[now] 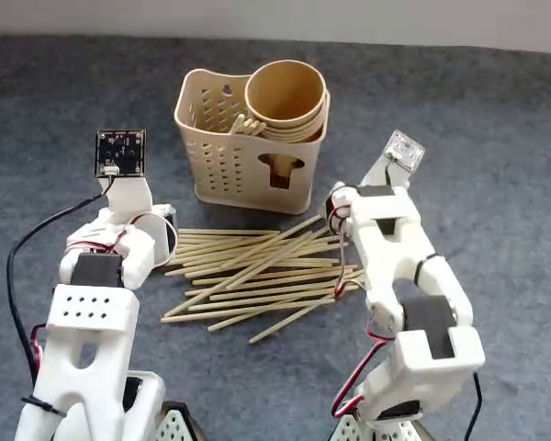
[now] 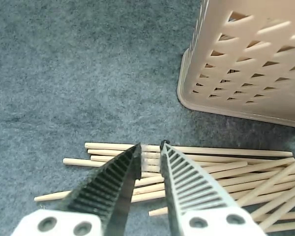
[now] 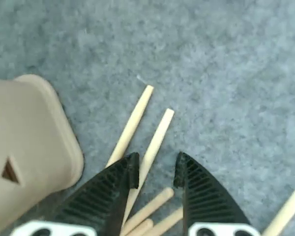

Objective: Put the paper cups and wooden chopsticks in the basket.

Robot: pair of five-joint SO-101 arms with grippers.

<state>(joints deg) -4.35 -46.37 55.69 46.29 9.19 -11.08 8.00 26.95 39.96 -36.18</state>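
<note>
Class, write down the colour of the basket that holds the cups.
Beige; the basket shows best in the high view.

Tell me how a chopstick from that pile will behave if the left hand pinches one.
Probably stiff and light: the chopsticks are thin, straight wood. Round shafts may roll or slip. Crossed sticks likely shift together under the left hand.

Tabletop (image 1: 505, 119) was covered with grey-blue felt-like fabric (image 2: 64, 64), nap short and mottled, lighter flecks throughout. Same fabric showed close up in both wrist views. Pale strip (image 1: 367, 16) ran along far edge, wider toward right; wall or bare surface, could not tell. Light was soft and even; shadows were faint and short.
</note>
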